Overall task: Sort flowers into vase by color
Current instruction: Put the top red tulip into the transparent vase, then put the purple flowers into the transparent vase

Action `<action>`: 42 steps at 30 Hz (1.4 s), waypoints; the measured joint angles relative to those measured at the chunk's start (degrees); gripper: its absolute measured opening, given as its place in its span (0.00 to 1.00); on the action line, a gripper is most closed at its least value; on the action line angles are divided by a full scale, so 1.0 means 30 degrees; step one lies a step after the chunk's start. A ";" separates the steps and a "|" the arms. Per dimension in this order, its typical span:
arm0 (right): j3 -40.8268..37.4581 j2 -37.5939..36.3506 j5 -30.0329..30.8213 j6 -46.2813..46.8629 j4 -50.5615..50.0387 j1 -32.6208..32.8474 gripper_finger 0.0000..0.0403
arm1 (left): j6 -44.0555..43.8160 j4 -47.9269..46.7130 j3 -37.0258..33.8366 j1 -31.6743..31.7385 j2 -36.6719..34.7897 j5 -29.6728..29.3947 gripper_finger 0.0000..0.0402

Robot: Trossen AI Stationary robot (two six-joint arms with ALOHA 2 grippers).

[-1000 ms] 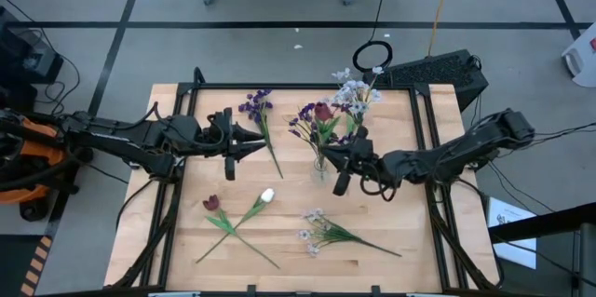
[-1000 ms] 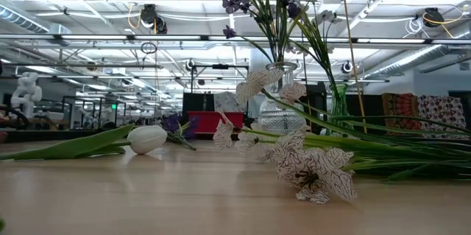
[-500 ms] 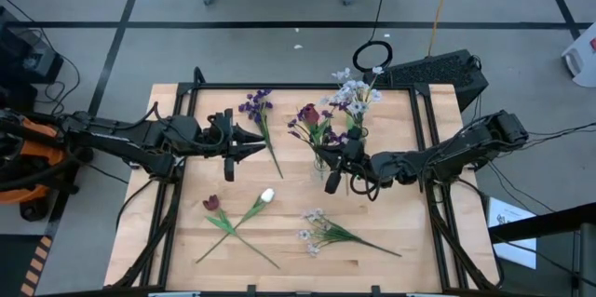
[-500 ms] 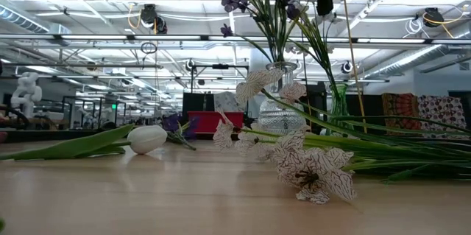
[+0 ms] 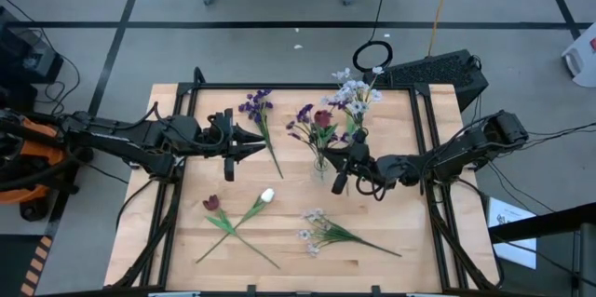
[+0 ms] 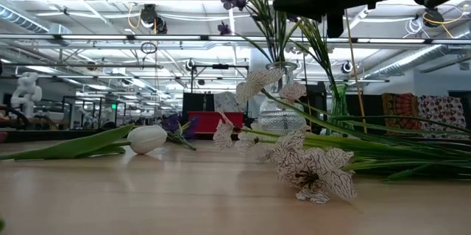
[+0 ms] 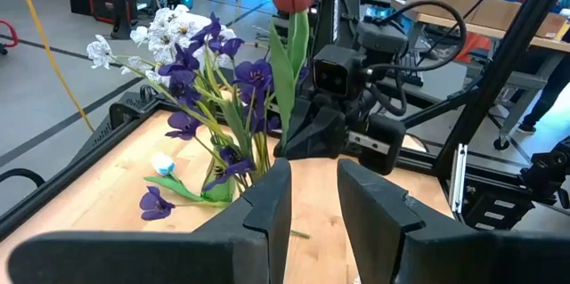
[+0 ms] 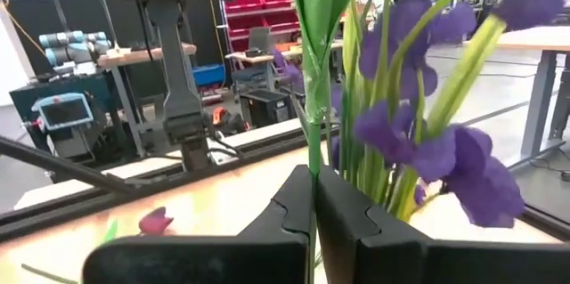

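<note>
While the right gripper (image 5: 339, 182) pinches a red tulip's stem (image 8: 314, 97), fingers closed on it just beside the vase (image 5: 321, 160), the step in hand looks like seating that stem among the purple sprigs (image 5: 303, 122) there. Next it likely needs lowering, then release. Farther off, the left gripper (image 5: 262, 145) waits, fingers slightly parted and empty, near a loose purple sprig (image 5: 257, 105).
</note>
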 joint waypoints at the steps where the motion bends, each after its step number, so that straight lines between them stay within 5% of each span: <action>1: -0.0023 0.0000 0.0004 0.0005 0.0005 0.0018 0.00 | 0.0000 0.0000 0.0000 0.0000 0.0000 0.0000 0.25; 22: -0.0042 -0.0015 -0.0009 0.0830 -0.3757 0.0033 0.01 | 0.0058 -0.1195 -0.0015 0.0000 0.0000 -0.0102 0.25; 35: -0.0042 -0.0378 -0.1530 0.1649 -0.4285 0.0033 0.28 | 0.0029 -0.1195 -0.0015 0.0000 0.0000 -0.0166 0.25; 42: -0.0042 -0.3213 -0.2508 0.3402 -0.7863 0.0195 0.33 | 0.0020 -0.1217 -0.0015 0.0001 0.0000 -0.0172 0.25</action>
